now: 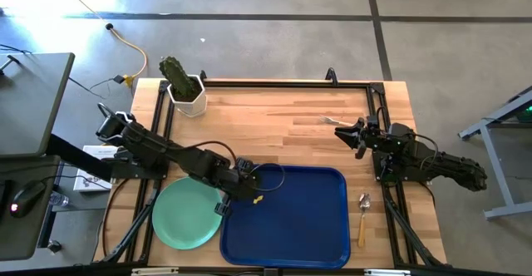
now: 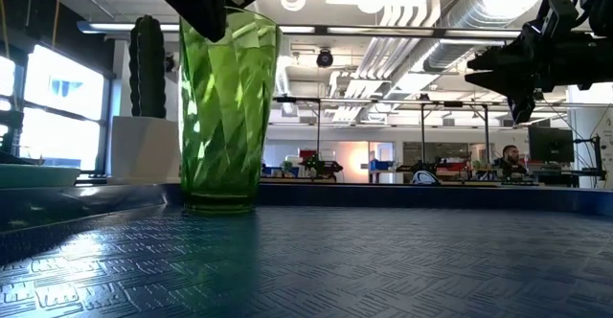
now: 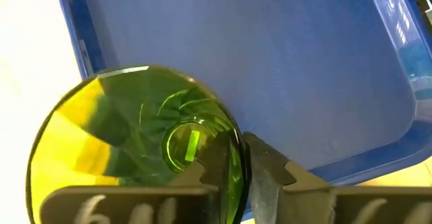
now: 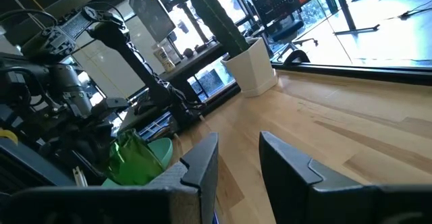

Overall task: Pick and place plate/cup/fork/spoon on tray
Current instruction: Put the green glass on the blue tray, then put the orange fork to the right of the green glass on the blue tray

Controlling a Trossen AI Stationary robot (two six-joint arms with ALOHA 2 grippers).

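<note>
The olive-green cup [image 2: 228, 107] stands upright on the dark blue tray [image 1: 291, 226], near the tray's far left corner. My left gripper [image 1: 248, 184] is above it, shut on its rim; it also shows in the left wrist view [image 3: 244, 166]. The mint-green plate [image 1: 184, 215] lies flat on the table left of the tray. The spoon [image 1: 363, 218] lies on the table right of the tray. A slim silvery piece, seemingly the fork's tines [image 1: 327, 120], lies just beyond my right gripper [image 1: 345, 133], which is open and empty above the table's far right. My left gripper has the cup's rim [image 3: 233, 150] between its fingers, one finger inside the cup and one outside. The fingers come from above, pointing down. The cup is upright, with its base [image 2: 218, 201] on the tray's floor.
A dark green cactus in a white pot [image 1: 184, 89] stands at the table's far left corner. Bare wood lies between the cactus and my right gripper. Most of the tray's floor is bare right of the cup.
</note>
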